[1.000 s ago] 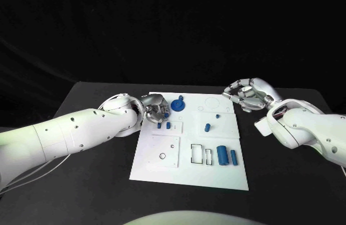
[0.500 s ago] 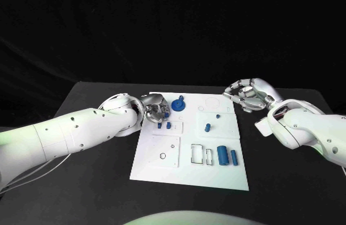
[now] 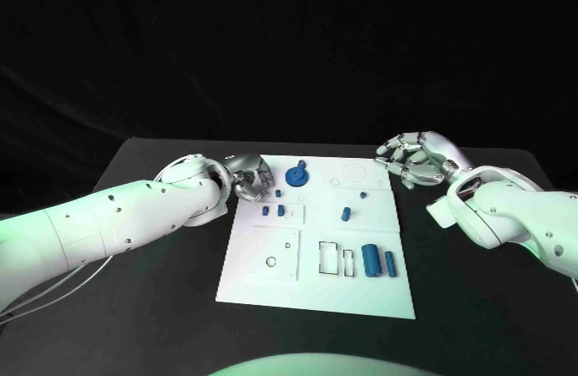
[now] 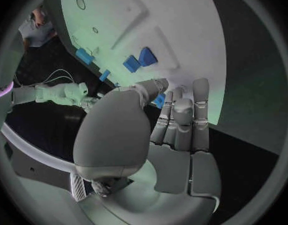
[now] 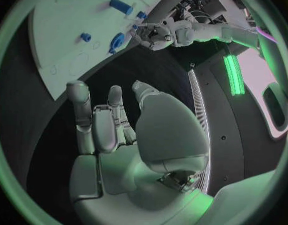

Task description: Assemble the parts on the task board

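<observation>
The white task board (image 3: 316, 284) lies in the middle of the table. My left hand (image 3: 250, 178) hovers at its far left corner, fingers apart and holding nothing. Just beside the fingertips a small blue part (image 3: 278, 194) stands on the board; in the left wrist view it (image 4: 159, 100) peeks out past the thumb of that hand (image 4: 166, 135). Two blue blocks (image 3: 273, 211) sit below it, and a blue disc (image 3: 297, 175) lies nearby. My right hand (image 3: 413, 160) hangs empty off the board's far right corner.
A blue peg (image 3: 364, 195) and a blue piece (image 3: 347, 213) sit mid-board. Two blue cylinders (image 3: 379, 261) lie beside rectangular slots (image 3: 329, 257) near the right edge. A square plate with holes (image 3: 275, 257) takes up the board's left side. Black table surrounds the board.
My left hand has drawn back to the left, leaving the small blue part standing alone on the board. The right hand has barely moved.
</observation>
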You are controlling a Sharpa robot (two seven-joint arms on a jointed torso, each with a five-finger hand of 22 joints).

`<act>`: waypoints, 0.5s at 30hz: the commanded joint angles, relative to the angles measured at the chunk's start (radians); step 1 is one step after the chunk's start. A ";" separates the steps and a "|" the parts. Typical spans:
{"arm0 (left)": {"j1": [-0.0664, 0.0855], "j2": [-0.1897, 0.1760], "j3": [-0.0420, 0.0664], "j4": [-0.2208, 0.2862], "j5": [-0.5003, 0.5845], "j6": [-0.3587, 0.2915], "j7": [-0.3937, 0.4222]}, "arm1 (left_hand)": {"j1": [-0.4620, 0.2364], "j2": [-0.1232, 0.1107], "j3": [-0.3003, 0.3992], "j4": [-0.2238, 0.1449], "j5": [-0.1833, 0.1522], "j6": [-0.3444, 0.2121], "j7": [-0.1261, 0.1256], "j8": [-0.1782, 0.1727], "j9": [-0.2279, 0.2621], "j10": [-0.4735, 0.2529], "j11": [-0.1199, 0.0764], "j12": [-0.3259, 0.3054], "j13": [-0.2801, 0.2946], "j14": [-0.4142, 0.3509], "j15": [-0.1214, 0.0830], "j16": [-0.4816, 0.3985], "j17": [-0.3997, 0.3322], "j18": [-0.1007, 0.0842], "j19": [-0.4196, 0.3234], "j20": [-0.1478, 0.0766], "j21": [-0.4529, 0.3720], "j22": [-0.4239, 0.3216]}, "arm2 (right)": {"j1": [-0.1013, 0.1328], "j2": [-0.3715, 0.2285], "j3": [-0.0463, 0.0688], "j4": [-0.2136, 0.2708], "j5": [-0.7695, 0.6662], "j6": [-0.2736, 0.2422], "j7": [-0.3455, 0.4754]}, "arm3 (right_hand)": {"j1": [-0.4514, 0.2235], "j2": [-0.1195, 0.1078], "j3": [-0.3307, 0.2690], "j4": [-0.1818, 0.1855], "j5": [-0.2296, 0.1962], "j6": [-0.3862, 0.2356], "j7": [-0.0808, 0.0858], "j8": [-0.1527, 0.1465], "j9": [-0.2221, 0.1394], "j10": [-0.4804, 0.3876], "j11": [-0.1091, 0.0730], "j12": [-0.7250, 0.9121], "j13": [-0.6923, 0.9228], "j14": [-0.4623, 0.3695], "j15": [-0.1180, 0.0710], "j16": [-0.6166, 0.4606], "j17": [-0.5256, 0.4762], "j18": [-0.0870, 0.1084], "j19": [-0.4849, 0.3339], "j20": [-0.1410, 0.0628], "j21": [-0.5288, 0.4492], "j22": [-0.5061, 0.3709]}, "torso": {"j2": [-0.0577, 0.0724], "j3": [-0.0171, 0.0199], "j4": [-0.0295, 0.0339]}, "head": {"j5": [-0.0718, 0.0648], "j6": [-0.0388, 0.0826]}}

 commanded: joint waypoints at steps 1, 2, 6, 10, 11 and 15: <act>0.000 -0.010 0.006 0.004 0.053 -0.019 0.021 | 0.000 -0.014 -0.006 -0.004 -0.001 0.004 -0.003 -0.004 -0.002 -0.015 0.002 0.000 -0.001 -0.018 0.000 -0.015 -0.027 0.015 -0.010 0.002 -0.007 -0.004 | -0.001 -0.001 0.000 -0.005 -0.043 0.037 -0.018 | 0.026 -0.014 0.035 -0.011 -0.008 0.016 0.004 -0.019 -0.017 -0.005 0.001 -0.067 -0.067 -0.011 0.002 -0.020 -0.030 0.019 -0.012 0.001 -0.024 -0.012 | -0.001 -0.0004 0.0011 | -0.002 0.001; 0.000 -0.015 0.008 0.006 0.062 -0.017 0.024 | 0.000 -0.014 -0.006 -0.005 0.000 0.004 -0.003 -0.004 -0.002 -0.016 0.002 0.000 -0.002 -0.020 0.001 -0.017 -0.032 0.015 -0.011 0.002 -0.008 -0.004 | -0.001 -0.001 0.000 -0.007 -0.053 0.044 -0.022 | 0.032 -0.021 0.048 -0.016 -0.011 0.020 0.006 -0.027 -0.023 -0.008 0.003 -0.094 -0.091 -0.014 0.003 -0.025 -0.038 0.021 -0.016 0.001 -0.035 -0.017 | -0.001 -0.0001 0.0019 | -0.002 0.001; 0.000 -0.032 0.016 0.014 0.097 -0.020 0.035 | 0.005 -0.012 -0.005 -0.008 0.000 0.009 -0.002 -0.002 -0.003 -0.021 0.003 -0.001 -0.004 -0.028 0.001 -0.024 -0.046 0.015 -0.015 0.003 -0.010 -0.006 | -0.001 -0.001 0.000 -0.014 -0.105 0.071 -0.039 | 0.061 -0.044 0.105 -0.043 -0.020 0.042 0.009 -0.044 -0.040 -0.008 0.007 -0.191 -0.179 -0.022 0.005 -0.038 -0.059 0.024 -0.023 0.003 -0.057 -0.025 | -0.001 -0.0004 0.0030 | -0.003 0.003; 0.000 -0.050 0.024 0.021 0.194 -0.062 0.088 | 0.023 0.008 0.014 -0.019 0.001 0.051 0.001 0.015 0.001 0.025 0.000 0.024 -0.002 -0.024 -0.002 -0.020 -0.038 0.016 -0.015 0.001 -0.004 -0.004 | -0.001 -0.001 0.000 -0.015 -0.194 0.093 -0.062 | 0.093 -0.057 0.196 -0.092 -0.050 0.078 0.010 -0.061 -0.056 0.029 0.013 -0.296 -0.275 -0.022 0.005 -0.042 -0.069 0.024 -0.019 0.001 -0.056 -0.015 | -0.001 -0.0011 0.0020 | -0.008 0.008; 0.000 -0.056 0.025 0.022 0.245 -0.072 0.120 | 0.025 0.011 0.017 -0.021 0.001 0.058 -0.001 0.018 0.001 0.035 -0.003 0.029 -0.001 -0.024 -0.004 -0.020 -0.041 0.017 -0.015 -0.001 -0.002 -0.003 | -0.001 -0.002 0.000 -0.012 -0.228 0.096 -0.076 | 0.095 -0.061 0.219 -0.108 -0.055 0.092 0.009 -0.064 -0.059 0.040 0.006 -0.325 -0.300 -0.019 0.005 -0.040 -0.068 0.023 -0.016 0.000 -0.051 -0.009 | -0.001 -0.0006 0.0006 | -0.010 0.009; 0.000 -0.080 0.029 0.019 0.459 -0.121 0.241 | -0.020 0.017 -0.007 -0.003 0.000 0.089 -0.023 0.037 0.009 0.105 -0.031 0.097 0.022 -0.026 -0.024 -0.024 -0.053 0.016 -0.023 -0.015 -0.008 -0.010 | 0.000 -0.010 0.001 0.019 -0.390 0.099 -0.153 | 0.071 -0.061 0.295 -0.169 -0.088 0.135 0.003 -0.086 -0.076 0.100 0.003 -0.430 -0.395 -0.008 0.001 -0.043 -0.072 0.020 -0.001 -0.003 -0.027 0.021 | -0.003 0.0017 -0.0001 | -0.029 0.015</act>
